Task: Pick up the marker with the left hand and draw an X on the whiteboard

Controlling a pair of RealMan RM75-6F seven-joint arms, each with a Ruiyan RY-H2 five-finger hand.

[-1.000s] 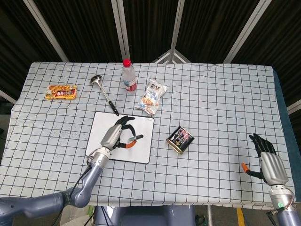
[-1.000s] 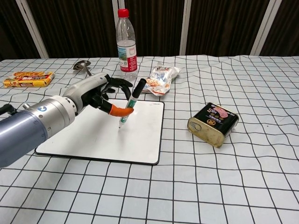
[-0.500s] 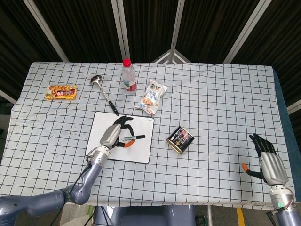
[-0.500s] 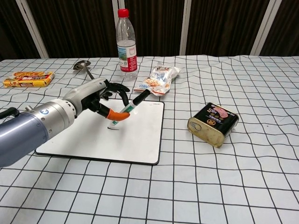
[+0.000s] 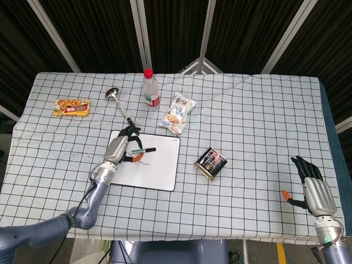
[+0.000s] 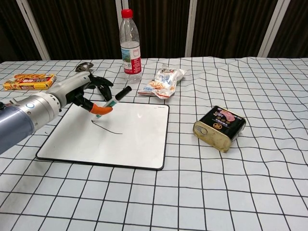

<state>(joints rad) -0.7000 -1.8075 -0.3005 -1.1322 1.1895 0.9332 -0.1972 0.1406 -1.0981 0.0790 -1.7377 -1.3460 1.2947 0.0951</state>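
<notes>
The whiteboard [image 5: 157, 170] [image 6: 134, 139] lies flat on the checked cloth, left of centre. My left hand [image 5: 120, 147] [image 6: 82, 91] is over its far left part and pinches the marker [image 5: 141, 150] [image 6: 111, 100], black cap pointing right, tip down at the board. A thin dark stroke [image 6: 108, 128] runs across the board below the tip. My right hand [image 5: 313, 187] hovers over the table's near right edge, fingers apart and holding nothing; the chest view does not show it.
A water bottle [image 5: 150, 89] [image 6: 130, 43] and a snack bag [image 5: 177, 113] [image 6: 161, 83] stand behind the board. A ladle [image 5: 120, 105] lies at the back left near a yellow packet [image 5: 72, 107] [image 6: 29, 81]. A tin can [image 5: 210, 163] [image 6: 220, 127] sits right of the board.
My left hand has moved to the left across the board with the marker. A dark line now shows on the board where the tip passed. The right hand has not moved.
</notes>
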